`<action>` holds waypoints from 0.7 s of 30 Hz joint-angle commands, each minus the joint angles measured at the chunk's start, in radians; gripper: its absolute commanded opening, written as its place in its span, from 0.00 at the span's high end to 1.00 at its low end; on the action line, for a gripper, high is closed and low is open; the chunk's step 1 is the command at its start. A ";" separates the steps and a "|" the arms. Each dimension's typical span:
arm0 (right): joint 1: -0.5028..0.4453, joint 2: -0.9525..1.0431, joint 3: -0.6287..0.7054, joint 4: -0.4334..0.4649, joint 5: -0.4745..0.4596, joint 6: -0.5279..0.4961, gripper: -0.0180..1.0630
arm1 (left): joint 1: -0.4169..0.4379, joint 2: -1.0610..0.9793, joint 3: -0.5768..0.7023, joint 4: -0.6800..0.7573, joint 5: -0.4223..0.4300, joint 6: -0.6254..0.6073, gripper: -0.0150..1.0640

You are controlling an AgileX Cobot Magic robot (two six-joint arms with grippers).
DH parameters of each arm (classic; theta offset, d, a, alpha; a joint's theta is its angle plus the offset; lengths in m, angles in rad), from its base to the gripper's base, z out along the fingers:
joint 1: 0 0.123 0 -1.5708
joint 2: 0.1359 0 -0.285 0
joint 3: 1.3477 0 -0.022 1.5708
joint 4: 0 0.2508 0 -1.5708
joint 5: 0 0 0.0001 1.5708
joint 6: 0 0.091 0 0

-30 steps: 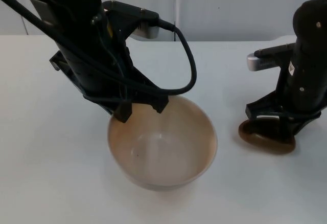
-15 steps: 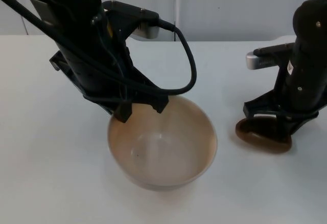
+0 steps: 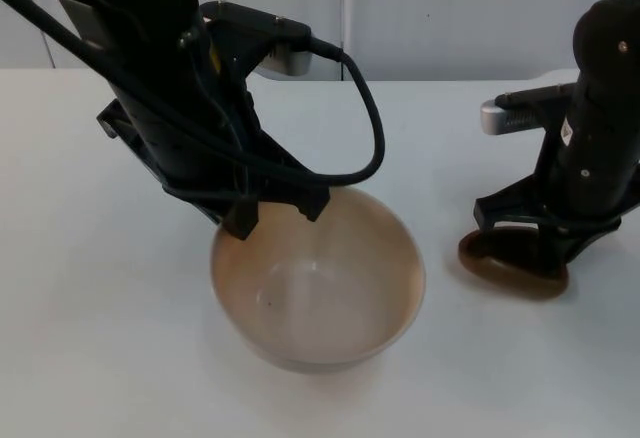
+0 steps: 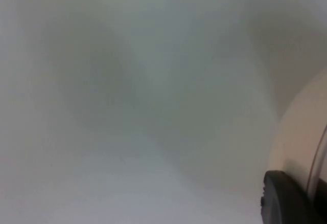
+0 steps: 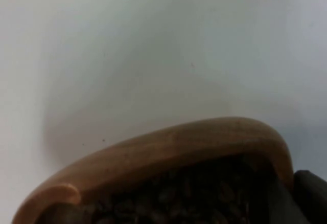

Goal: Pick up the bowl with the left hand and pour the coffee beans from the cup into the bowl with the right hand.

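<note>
Nearby, bowl (image 3: pixel 318 293) under left gripper (image 3: pixel 283 213); cup (image 3: pixel 512 266) under right gripper (image 3: pixel 532 241)

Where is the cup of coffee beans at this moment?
In the top view the brown cup sits at the table's right side, under the right gripper, well apart from the bowl near the middle; its beans show in the right wrist view.

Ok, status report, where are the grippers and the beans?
Left gripper at bowl rim. Right gripper on cup, coffee beans inside, cup apart from bowl. Nothing between.
</note>
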 commanded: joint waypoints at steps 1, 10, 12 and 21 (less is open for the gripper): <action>-0.003 -0.001 -0.002 0.007 -0.003 -0.009 0.91 | -0.005 -0.010 0.001 -0.011 -0.010 -0.006 0.99; -0.003 -0.001 -0.002 0.012 -0.001 -0.009 0.84 | -0.005 -0.010 0.001 -0.011 -0.010 -0.006 0.99; -0.003 -0.001 -0.002 0.012 -0.001 -0.009 0.76 | -0.005 -0.010 0.001 -0.011 -0.010 -0.006 0.99; -0.003 -0.001 -0.002 0.014 -0.010 -0.009 0.67 | -0.005 -0.010 0.001 -0.011 -0.013 -0.006 0.99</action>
